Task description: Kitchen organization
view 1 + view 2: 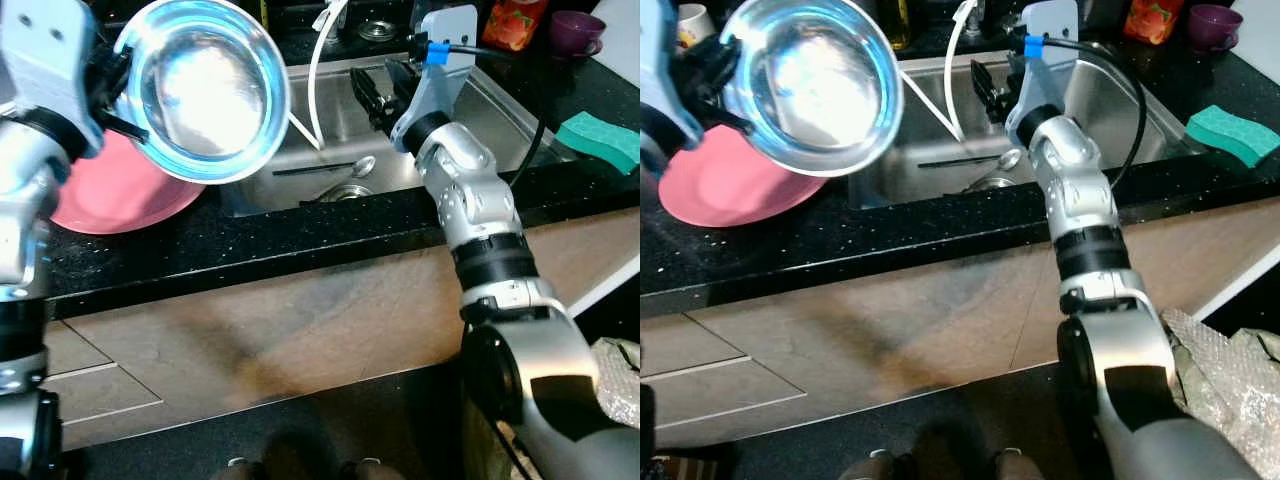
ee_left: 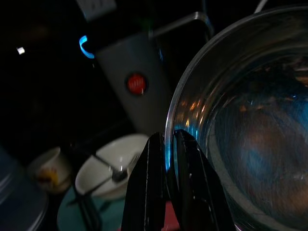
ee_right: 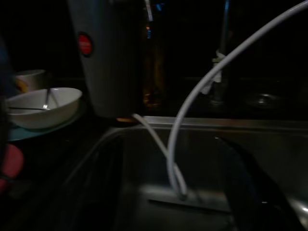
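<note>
**One steel bowl held up at the left, a sink in the middle**

At the far left, the left gripper has its two black fingers pinched narrow on the rim of a single steel bowl, holding it tilted in the air above the black counter. Under it lies one pink plate, half hidden by the bowl. In the dark left wrist view I make out one white bowl with cutlery in it, one small cup, and a grey appliance with a red badge too blurred to read.

In the middle, the steel sink holds one spoon and a white hose. The right gripper hovers over the basin; its fingers stand open.

To the right sit one green sponge, one purple cup, and a red packet, cut off, its print illegible.
</note>
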Controlling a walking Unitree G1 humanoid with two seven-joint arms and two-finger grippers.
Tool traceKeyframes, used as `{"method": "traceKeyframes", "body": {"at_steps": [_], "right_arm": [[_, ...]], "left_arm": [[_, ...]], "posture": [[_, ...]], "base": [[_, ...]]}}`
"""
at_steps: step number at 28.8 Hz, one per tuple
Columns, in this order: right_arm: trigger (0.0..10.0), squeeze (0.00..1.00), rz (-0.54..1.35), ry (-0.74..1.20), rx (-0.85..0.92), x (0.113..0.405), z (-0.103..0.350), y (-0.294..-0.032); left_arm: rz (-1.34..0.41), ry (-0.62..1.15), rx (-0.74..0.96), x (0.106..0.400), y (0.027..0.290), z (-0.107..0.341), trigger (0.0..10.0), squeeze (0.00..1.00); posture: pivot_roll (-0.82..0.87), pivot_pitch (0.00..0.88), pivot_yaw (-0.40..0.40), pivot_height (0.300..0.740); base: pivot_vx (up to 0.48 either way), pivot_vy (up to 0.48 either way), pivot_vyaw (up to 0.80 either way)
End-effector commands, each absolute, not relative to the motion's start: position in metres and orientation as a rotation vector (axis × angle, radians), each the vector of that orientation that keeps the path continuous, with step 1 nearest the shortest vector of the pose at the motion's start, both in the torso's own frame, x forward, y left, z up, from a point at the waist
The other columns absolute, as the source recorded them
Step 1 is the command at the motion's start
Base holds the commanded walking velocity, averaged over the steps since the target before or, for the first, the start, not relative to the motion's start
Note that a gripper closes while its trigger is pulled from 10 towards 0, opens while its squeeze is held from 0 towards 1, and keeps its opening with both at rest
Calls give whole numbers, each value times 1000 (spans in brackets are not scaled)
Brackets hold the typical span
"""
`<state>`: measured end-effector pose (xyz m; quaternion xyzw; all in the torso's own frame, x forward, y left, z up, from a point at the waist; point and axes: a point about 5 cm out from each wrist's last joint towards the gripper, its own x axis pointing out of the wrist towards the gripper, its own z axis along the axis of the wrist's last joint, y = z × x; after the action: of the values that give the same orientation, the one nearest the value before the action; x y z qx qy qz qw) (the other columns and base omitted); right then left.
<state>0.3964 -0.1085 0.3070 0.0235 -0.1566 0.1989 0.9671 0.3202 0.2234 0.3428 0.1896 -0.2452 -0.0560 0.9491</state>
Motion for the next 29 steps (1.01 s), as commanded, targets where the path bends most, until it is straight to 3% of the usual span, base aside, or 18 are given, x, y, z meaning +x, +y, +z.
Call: {"method": "traceKeyframes", "body": {"at_steps": [1, 5, 6, 14, 24, 29], "right_arm": [[10000, 1000, 415, -308, 81, 392, 305, -105], [10000, 1000, 468, -300, 93, 383, 302, -92], [10000, 0, 480, -301, 95, 381, 302, -90], [10000, 0, 493, -302, 115, 372, 306, -86], [10000, 0, 460, -287, 300, 371, 317, -101], [10000, 0, 586, -251, 291, 361, 314, -83]], "left_arm": [[-120, -568, 402, 314, 217, 347, 0, 0], [-143, -600, 417, 314, 205, 343, 0, 0], [-146, -598, 423, 315, 203, 341, 0, 0], [-145, -596, 441, 316, 196, 332, 0, 0], [-34, -613, 449, 316, 208, 333, 0, 0], [-62, -638, 427, 316, 205, 334, 0, 0]], "posture": [[57, 144, 18, 740], [52, 140, 22, 740], [51, 139, 22, 740], [47, 131, 23, 740], [48, 117, 23, 740], [46, 115, 23, 740]], "base": [[0, 0, 0], [0, 0, 0], [0, 0, 0], [0, 0, 0], [0, 0, 0], [0, 0, 0]]}}
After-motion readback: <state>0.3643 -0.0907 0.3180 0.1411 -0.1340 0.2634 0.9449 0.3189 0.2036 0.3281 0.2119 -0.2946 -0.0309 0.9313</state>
